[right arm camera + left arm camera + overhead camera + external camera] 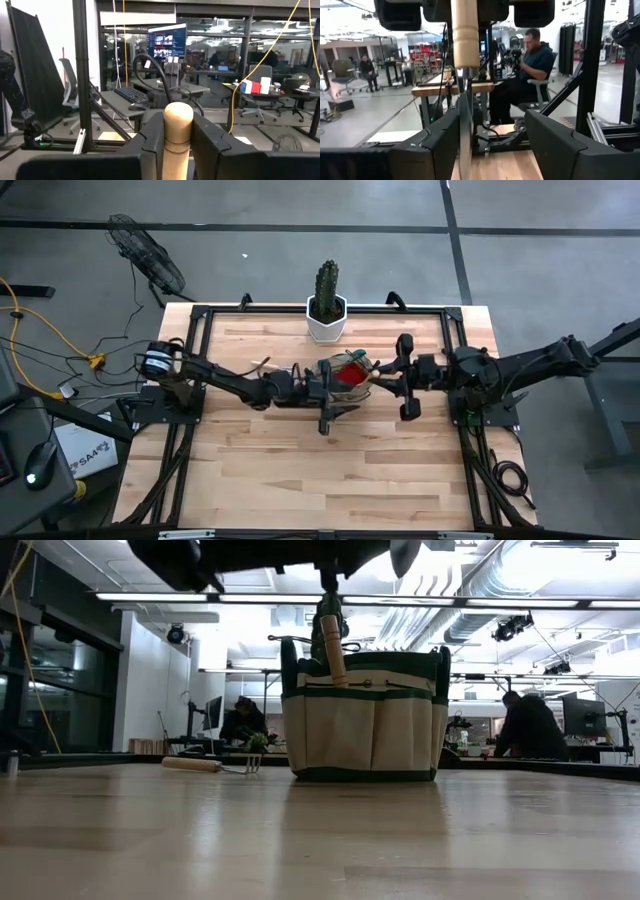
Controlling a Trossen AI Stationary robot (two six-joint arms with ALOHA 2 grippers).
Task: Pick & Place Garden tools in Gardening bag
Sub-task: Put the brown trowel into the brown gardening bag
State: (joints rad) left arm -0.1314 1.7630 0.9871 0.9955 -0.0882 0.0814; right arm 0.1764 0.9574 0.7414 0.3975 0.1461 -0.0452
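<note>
Both fingers [352, 383] above gardening bag [362, 720].

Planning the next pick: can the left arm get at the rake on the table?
Probably yes: the rake lies uncovered beside the gardening bag, and the left end effector is open, though a wooden-handled tool stands between its fingers.

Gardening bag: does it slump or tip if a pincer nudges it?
Fabric, yet the gardening bag stands upright with straight walls: likely holds shape. Base sits wide and flat, so tipping seems unlikely; on the smooth table it may slide instead.
</note>
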